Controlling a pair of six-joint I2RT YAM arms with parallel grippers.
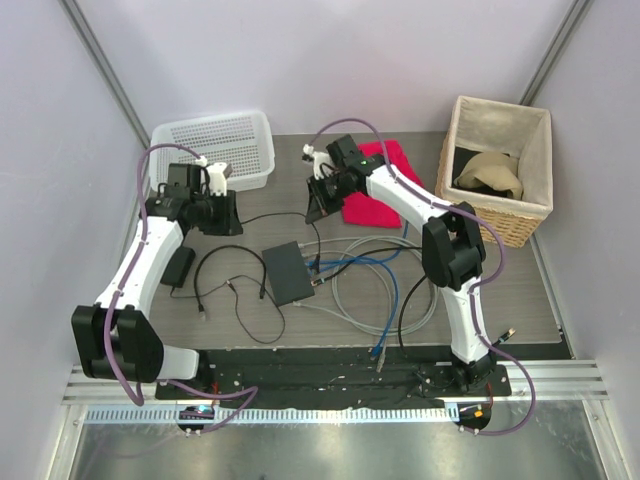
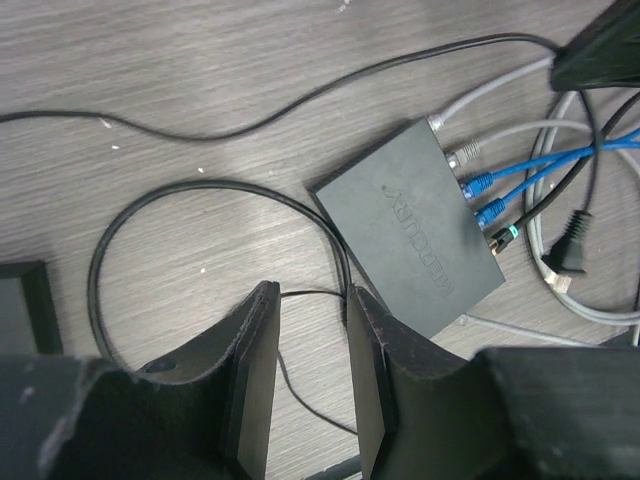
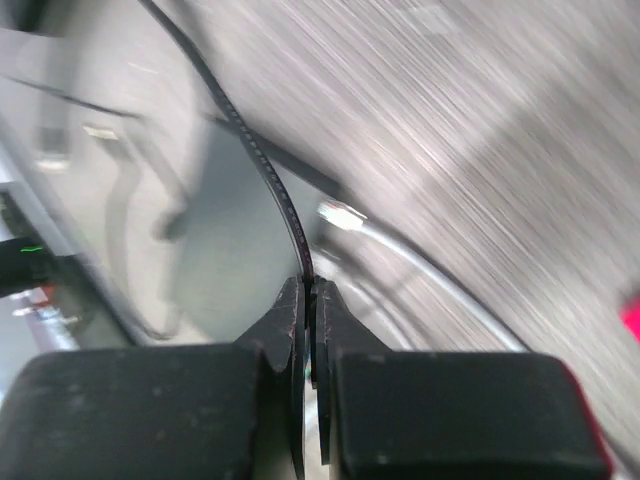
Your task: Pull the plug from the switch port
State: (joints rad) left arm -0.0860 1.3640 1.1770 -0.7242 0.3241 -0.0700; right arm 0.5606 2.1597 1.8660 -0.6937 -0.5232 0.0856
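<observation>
The flat black switch [image 1: 290, 272] lies on the table centre, also in the left wrist view [image 2: 405, 225]. Grey, blue and black plugs sit along its right edge. The black plug [image 2: 500, 238] with a green mark is in a port. Its black cable [image 1: 316, 240] runs off to the right. The right gripper [image 3: 308, 292] is shut on a loose black plug's cable [image 3: 265, 170], raised above the table behind the switch. The right wrist view is blurred. My left gripper [image 1: 222, 212] is open and empty [image 2: 312, 330], off to the switch's far left.
A red cloth [image 1: 382, 185] lies under the right arm. A white perforated basket [image 1: 215, 148] stands back left, a wicker basket [image 1: 500, 165] back right. A black adapter [image 1: 180, 265] and thin black cable loops [image 2: 150, 210] lie left; grey and blue cable coils [image 1: 375, 280] lie right. A loose black plug [image 2: 570, 255] lies beside the switch.
</observation>
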